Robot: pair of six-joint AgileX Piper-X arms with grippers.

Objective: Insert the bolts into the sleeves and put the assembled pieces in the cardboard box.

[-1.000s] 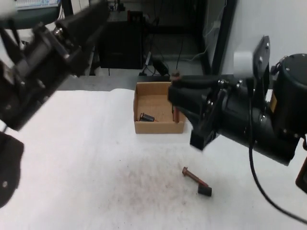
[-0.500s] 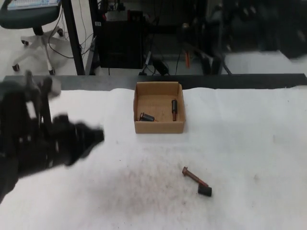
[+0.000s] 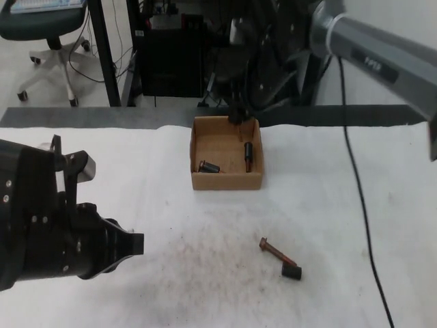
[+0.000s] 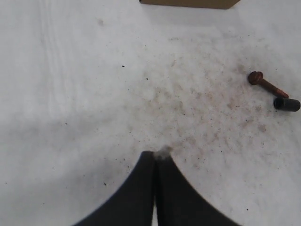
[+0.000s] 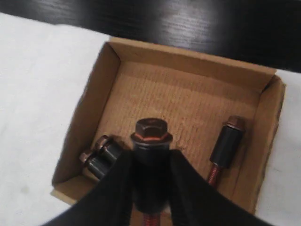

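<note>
The cardboard box (image 3: pixel 196 147) stands at the back middle of the white bench, with three assembled pieces inside (image 3: pixel 208 167) (image 3: pixel 248 156). My right gripper (image 5: pixel 151 158) hangs above the box (image 5: pixel 89 99), shut on a bolt seated in a black sleeve (image 5: pixel 150 134); the three pieces in the box (image 5: pixel 99 154) (image 5: pixel 226 146) lie below it. In the high view this gripper (image 3: pixel 237 113) is over the box's far edge. A loose rusty bolt (image 3: pixel 273 249) (image 4: pixel 264 84) and a black sleeve (image 3: pixel 291 272) (image 4: pixel 287 104) lie at front right. My left gripper (image 4: pixel 155 160) (image 3: pixel 131 243) is shut and empty, low at front left.
The bench's white cover (image 3: pixel 157 205) is stained with rust in the middle (image 4: pixel 188 108). An office chair (image 3: pixel 41 27), dark stands and cables are on the floor behind the bench. The right arm's cable (image 3: pixel 362 205) hangs over the right side.
Both arms have swung: the left one dropped from upper left to front left, and the right one went from close before the camera to above the box. Bolt, sleeve and box contents stayed put.
</note>
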